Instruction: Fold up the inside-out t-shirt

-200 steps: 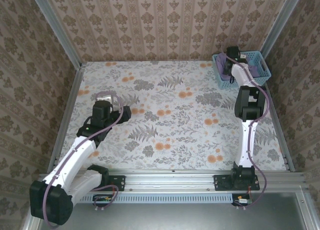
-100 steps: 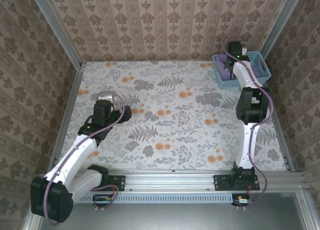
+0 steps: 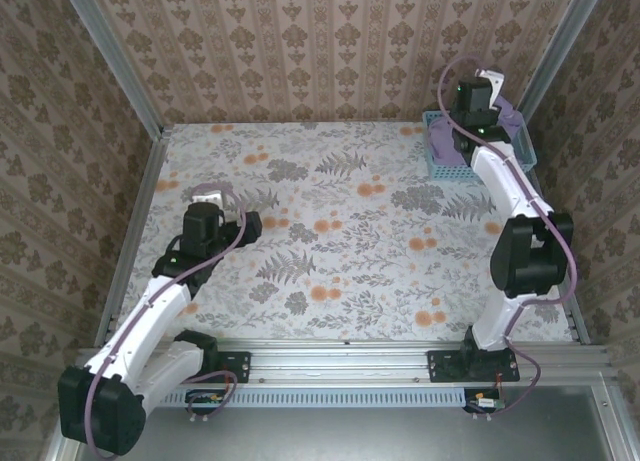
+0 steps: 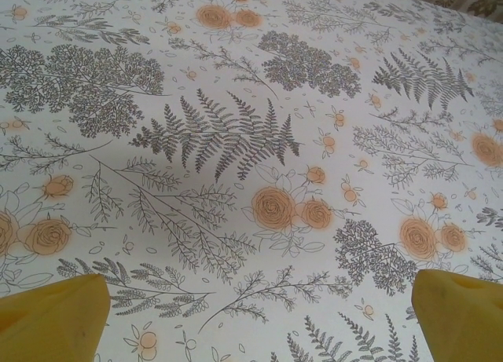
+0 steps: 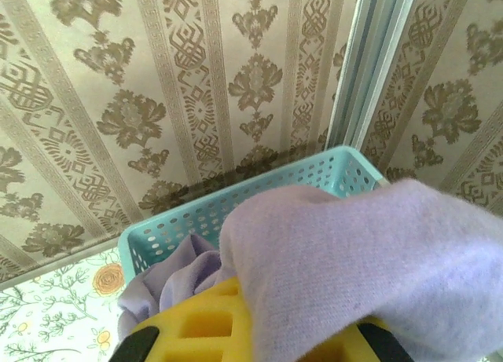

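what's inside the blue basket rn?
The lavender t-shirt, bunched in the basket, one fold held above its rim by the right gripper. Cloth covers the floor; anything beneath is hidden.

A table (image 3: 340,271) fills the middle of the top view, covered by a pale cloth printed with grey ferns and orange roses; the back wall (image 3: 300,51) across the upper frame carries beige wallpaper with vertical stripes and brown damask motifs; the left wall (image 3: 50,181) and right wall (image 3: 612,161) bear the same paper; slanted aluminium posts stand at the upper left (image 3: 110,56) and upper right (image 3: 560,41); a metal rail (image 3: 340,356) runs along the lower edge, with a grey panel (image 3: 400,436) beneath it; the light is soft and even
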Action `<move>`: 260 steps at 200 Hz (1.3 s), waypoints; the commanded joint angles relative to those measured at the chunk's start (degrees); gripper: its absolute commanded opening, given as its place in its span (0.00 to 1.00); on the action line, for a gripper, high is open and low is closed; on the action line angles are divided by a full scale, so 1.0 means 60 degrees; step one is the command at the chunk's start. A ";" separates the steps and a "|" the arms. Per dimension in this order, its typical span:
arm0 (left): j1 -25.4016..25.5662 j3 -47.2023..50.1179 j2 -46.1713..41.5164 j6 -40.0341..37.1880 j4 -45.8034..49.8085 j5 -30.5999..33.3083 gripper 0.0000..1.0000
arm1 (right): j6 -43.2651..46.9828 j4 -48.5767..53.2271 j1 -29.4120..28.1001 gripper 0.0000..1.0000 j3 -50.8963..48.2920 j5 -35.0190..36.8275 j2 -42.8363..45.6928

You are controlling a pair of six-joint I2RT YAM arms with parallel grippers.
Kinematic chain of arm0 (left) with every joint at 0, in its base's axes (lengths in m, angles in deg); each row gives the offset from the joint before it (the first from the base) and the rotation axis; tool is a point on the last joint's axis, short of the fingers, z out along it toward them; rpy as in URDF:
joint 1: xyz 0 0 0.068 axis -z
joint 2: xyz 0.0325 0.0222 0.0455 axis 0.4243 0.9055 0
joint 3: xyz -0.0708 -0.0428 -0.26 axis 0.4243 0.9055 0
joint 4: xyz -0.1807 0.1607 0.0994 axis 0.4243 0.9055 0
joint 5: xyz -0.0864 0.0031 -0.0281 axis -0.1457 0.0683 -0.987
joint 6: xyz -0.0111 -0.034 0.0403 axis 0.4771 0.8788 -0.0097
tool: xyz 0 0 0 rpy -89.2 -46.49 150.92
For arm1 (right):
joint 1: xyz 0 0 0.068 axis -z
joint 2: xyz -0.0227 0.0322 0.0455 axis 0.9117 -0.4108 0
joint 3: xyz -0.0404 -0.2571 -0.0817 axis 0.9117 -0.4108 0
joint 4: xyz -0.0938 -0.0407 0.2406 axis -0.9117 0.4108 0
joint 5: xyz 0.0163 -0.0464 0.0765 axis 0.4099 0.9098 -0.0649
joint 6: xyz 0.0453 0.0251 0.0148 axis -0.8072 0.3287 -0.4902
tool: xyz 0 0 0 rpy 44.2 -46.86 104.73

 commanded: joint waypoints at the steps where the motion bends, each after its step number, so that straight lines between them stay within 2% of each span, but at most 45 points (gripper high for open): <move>1: 0.0019 0.0128 -0.0244 -0.0011 0.0015 -0.0105 1.00 | 0.0725 -0.1638 -0.0482 0.00 -0.0429 0.0911 0.0947; 54: 0.0052 0.0179 -0.0442 0.0051 0.0097 -0.0250 1.00 | 0.1811 -0.2441 -0.1566 0.00 -0.0497 0.2428 0.2128; 67: 0.0059 0.0182 -0.0496 0.0053 0.0099 -0.0284 1.00 | 0.2263 -0.3105 -0.1875 0.00 -0.0720 0.2840 0.2637; 99: 0.0058 0.0153 -0.0479 0.0068 0.0118 -0.0410 1.00 | 0.3142 -0.3432 -0.2858 0.00 -0.0677 0.2703 0.4016; 134: 0.0080 0.0168 -0.0530 0.0100 0.0117 -0.0416 1.00 | 0.3547 -0.1495 -0.4272 0.00 0.0520 0.1426 0.4534; 156: 0.0067 0.0205 -0.0668 0.0149 0.0161 -0.0312 1.00 | 0.3940 -0.0170 -0.5370 0.00 0.1445 0.1394 0.4371; 176: 0.0081 0.0255 -0.0894 0.0179 0.0205 -0.0146 1.00 | 0.4346 0.0246 -0.6585 0.00 0.1748 0.1429 0.4313; 200: 0.0076 0.0314 -0.1180 0.0250 0.0306 0.0051 1.00 | 0.3453 0.1535 -0.7377 0.00 0.2163 0.0688 0.3987; 217: 0.0081 0.0343 -0.1356 0.0328 0.0409 0.0240 1.00 | 0.2203 0.2257 -0.7465 0.00 0.1919 0.0074 0.3800; 241: 0.0080 0.0358 -0.1396 0.0441 0.0524 0.0413 1.00 | 0.0708 0.2268 -0.7456 0.02 0.0317 -0.0428 0.3848; 260: 0.0094 0.0216 -0.0982 0.0452 0.0474 0.0053 1.00 | -0.0322 0.2071 -0.7322 0.14 -0.1394 -0.0461 0.3984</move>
